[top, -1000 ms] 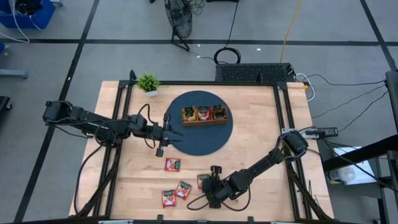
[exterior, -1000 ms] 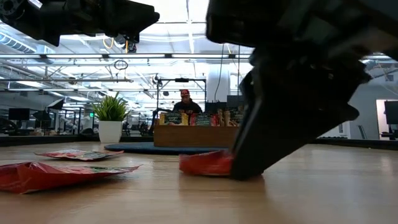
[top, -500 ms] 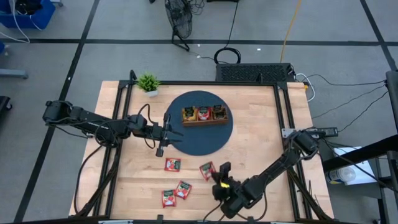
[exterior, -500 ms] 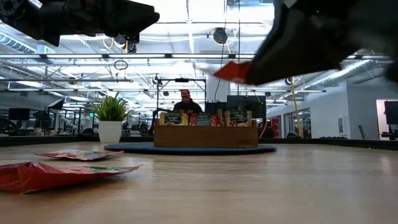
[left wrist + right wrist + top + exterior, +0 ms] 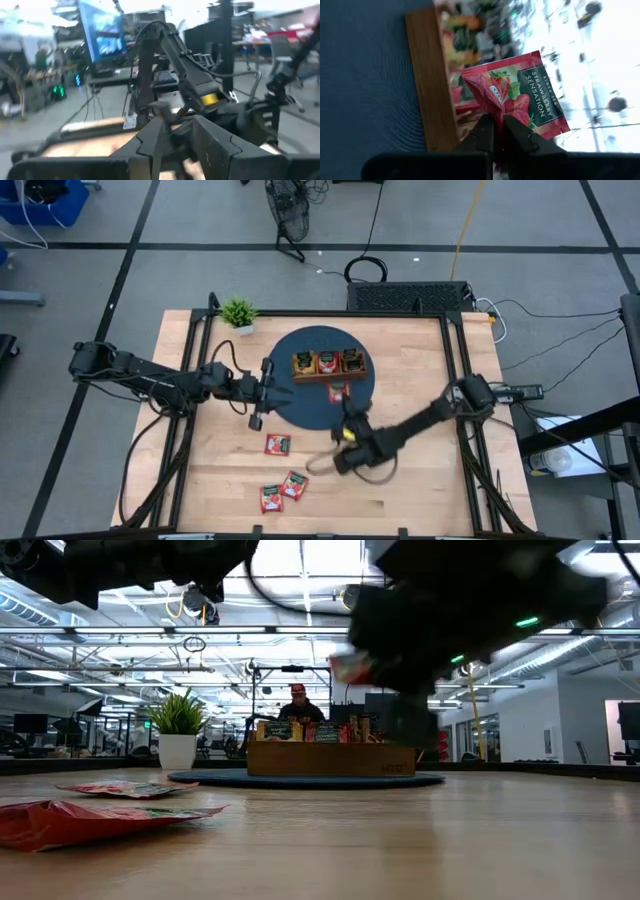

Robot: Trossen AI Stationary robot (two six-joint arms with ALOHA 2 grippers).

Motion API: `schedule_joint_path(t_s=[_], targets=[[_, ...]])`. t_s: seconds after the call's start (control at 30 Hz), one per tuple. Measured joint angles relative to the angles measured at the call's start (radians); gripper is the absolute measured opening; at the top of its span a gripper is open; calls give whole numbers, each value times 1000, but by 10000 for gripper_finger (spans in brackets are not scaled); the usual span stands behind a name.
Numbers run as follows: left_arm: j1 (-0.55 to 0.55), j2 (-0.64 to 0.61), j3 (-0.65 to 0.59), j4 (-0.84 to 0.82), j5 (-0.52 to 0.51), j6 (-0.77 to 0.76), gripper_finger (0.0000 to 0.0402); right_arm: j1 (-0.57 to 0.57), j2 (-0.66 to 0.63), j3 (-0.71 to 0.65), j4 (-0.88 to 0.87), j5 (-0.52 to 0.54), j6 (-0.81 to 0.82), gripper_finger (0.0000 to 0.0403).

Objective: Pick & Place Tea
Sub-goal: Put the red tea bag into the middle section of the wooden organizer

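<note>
I've got my right gripper (image 5: 498, 131) pinched shut on one corner of a red strawberry tea sachet (image 5: 517, 95), so it hangs free just in front of the wooden tray (image 5: 328, 365), ready to drop in. My left gripper (image 5: 268, 385) hovers at the mat's (image 5: 300, 405) edge, out of the way, and I honestly can't tell if it's open; three more sachets (image 5: 277, 444) lie on the table (image 5: 420, 470).

The sachet (image 5: 517, 95) pinched near the middle of the right wrist frame is red with strawberries, green leaves and a dark green panel lettered in white, and three more red sachets (image 5: 278, 444) lie on the pale wooden table (image 5: 420, 440) in the lower left of the high frame. Upper centre there, a brown wooden tray (image 5: 328, 364) sits on a round dark blue mat (image 5: 300, 405), with a green plant (image 5: 238, 311) in a white pot at the table's upper left corner.
</note>
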Motion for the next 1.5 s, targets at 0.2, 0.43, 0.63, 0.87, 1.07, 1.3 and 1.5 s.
schedule_joint_path(t_s=[0.2,0.43,0.63,0.87,1.07,1.3,1.5], targets=[[3,0,0,-61,-119,-249,113,-105,-20,-47,363,-569,-292,9],[28,0,0,-57,-139,-274,113,-206,-83,-63,501,-1143,-629,9],[97,1,48,-275,-297,-423,113,-233,-87,-63,744,-576,-1038,9],[153,1,220,-631,-340,-382,114,-234,-87,-63,829,-527,-1100,9],[182,0,297,-770,-238,-377,114,-248,-86,-63,930,-473,-1156,10],[182,0,298,-786,-186,-374,113,-240,-86,-63,1092,-473,-1250,10],[182,-1,298,-785,-204,-373,113,-217,-86,-63,1101,-443,-1258,10]])
